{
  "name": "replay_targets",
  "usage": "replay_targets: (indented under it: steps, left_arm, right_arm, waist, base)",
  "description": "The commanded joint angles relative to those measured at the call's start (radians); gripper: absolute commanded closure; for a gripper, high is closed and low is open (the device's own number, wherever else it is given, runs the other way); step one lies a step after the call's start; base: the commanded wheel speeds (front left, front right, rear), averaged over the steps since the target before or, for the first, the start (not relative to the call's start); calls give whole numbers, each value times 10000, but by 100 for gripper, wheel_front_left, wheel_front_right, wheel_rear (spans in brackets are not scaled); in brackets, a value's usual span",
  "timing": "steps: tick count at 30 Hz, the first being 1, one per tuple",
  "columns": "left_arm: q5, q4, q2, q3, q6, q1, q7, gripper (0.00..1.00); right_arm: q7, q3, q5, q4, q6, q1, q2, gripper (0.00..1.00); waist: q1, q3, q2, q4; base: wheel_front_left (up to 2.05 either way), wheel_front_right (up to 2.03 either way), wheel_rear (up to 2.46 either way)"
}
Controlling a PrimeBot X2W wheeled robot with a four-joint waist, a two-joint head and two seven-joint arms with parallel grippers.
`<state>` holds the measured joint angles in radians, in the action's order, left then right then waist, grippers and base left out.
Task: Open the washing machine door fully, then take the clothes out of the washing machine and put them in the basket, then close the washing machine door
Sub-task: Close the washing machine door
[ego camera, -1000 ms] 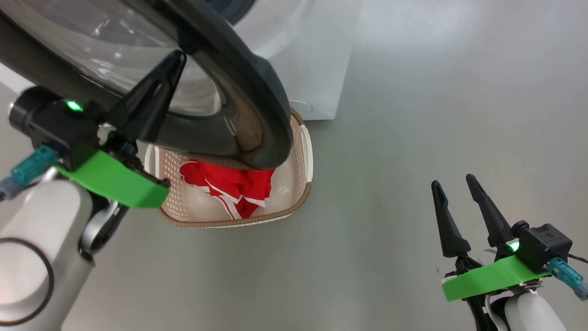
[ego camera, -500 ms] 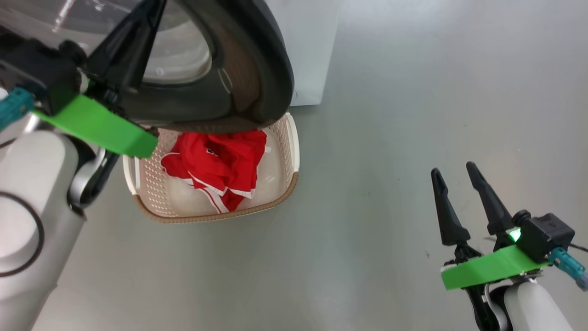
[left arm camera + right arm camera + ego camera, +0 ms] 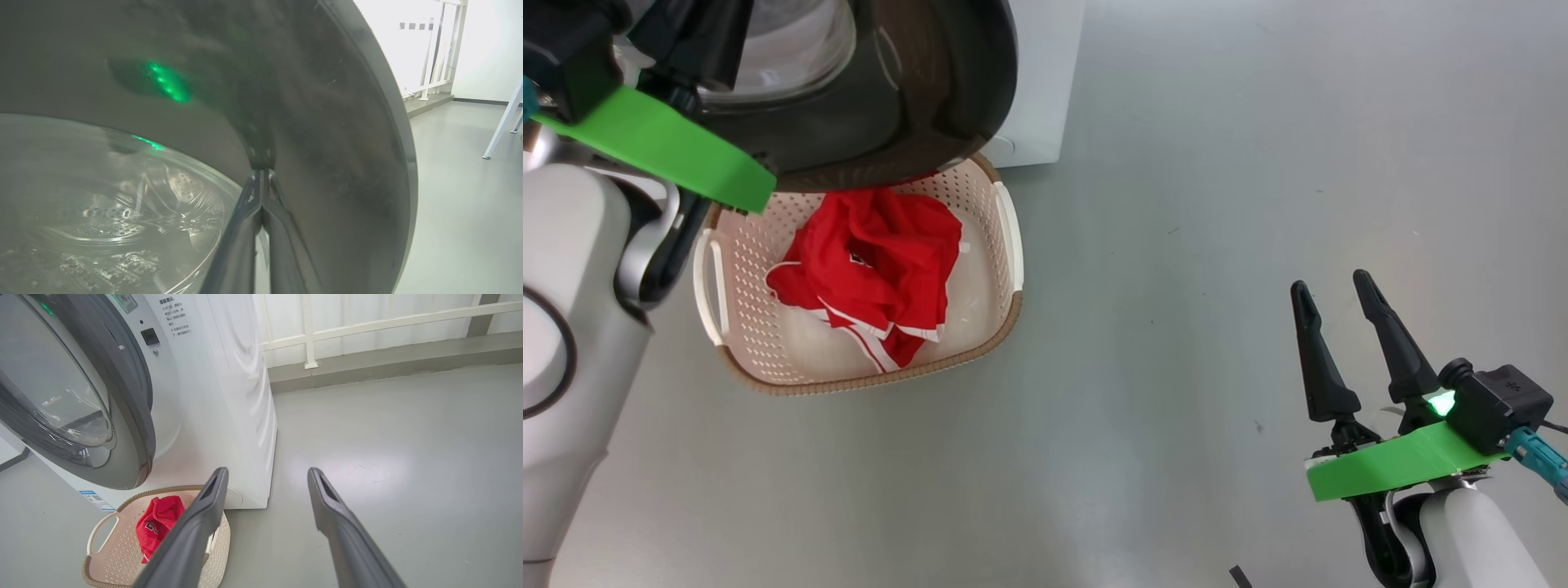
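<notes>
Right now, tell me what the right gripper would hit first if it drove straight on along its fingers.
Probably the low ledge or white railing beyond the floor: the right gripper, fingers open, aims just past the washing machine's white side. Depth is unclear, so it could graze that side.

Two long tapered black fingers [image 3: 1319,359] on right gripper [image 3: 1330,282]; green plate [image 3: 1396,465] at base, black camera block [image 3: 1499,404] with green light, teal connector [image 3: 1535,457]. Pale grey left forearm [image 3: 580,229], thin black ring marking.
</notes>
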<state>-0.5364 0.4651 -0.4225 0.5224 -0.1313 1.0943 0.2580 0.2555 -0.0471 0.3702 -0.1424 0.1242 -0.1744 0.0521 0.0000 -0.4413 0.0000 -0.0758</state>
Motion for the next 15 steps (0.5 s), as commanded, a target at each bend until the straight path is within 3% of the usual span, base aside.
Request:
replay_targets:
  steps: [1, 15]
  left_arm:
    - [-115, -123, -337, -254, 6, 318, 38, 100]
    - [-68, -488, -23, -1120, 6, -1618, 38, 100]
  right_arm:
    - [63, -219, 89, 274, 65, -158, -17, 0]
    - [63, -20, -247, 182, 65, 218, -18, 0]
  waist:
    - [0, 3, 0, -22]
    - [0, 821, 0, 433]
  base:
    - [0, 0, 0]
    - [0, 0, 0]
